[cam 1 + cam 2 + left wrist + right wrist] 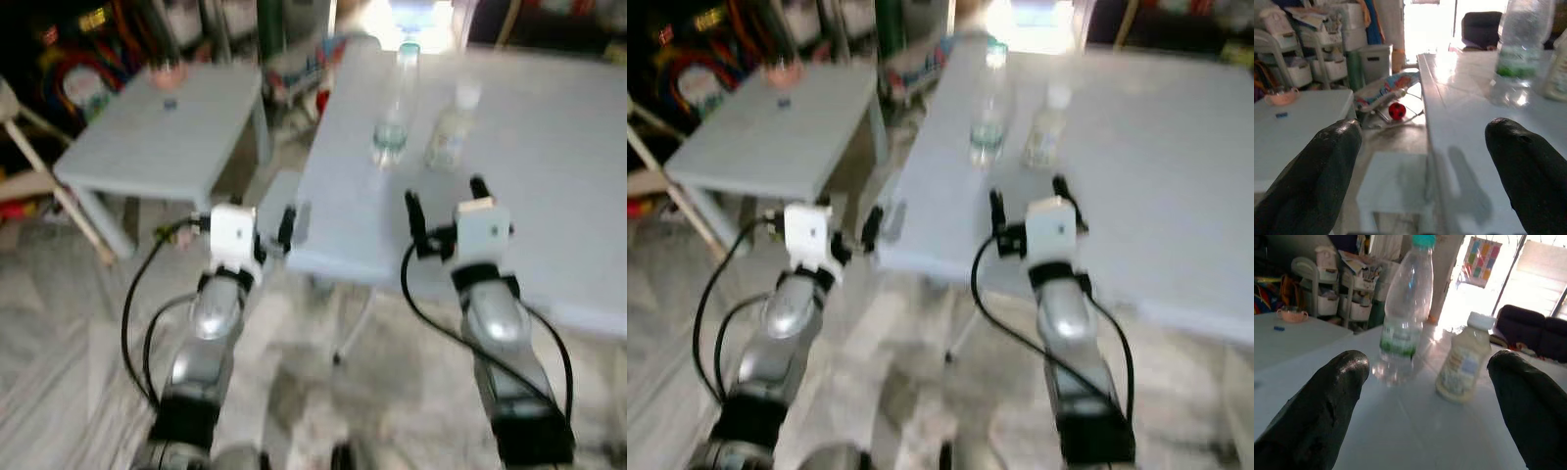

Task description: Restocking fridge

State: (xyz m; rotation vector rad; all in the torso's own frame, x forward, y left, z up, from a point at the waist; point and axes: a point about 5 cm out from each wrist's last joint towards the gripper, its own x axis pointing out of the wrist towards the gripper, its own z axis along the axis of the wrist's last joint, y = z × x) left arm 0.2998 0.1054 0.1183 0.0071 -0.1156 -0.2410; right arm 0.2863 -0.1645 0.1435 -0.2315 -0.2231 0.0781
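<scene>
A clear water bottle (394,108) with a teal cap and green label stands on the large pale table (549,196), near its far left side. Beside it, to the right, stands a small cloudy bottle (453,127) with a white cap. My right gripper (446,196) hovers open over the table, a short way in front of both bottles; its wrist view shows the water bottle (1403,308) and the small bottle (1462,362) between the fingers. My left gripper (245,217) is open at the table's near left corner, its fingertips (1327,166) either side of the table edge.
A smaller pale table (167,132) stands to the left with a pink cup (167,70) and a small blue item (169,103) on it. A low stool (1396,181) and a red ball (1396,110) lie in the gap between the tables. Storage shelves (1312,63) line the back.
</scene>
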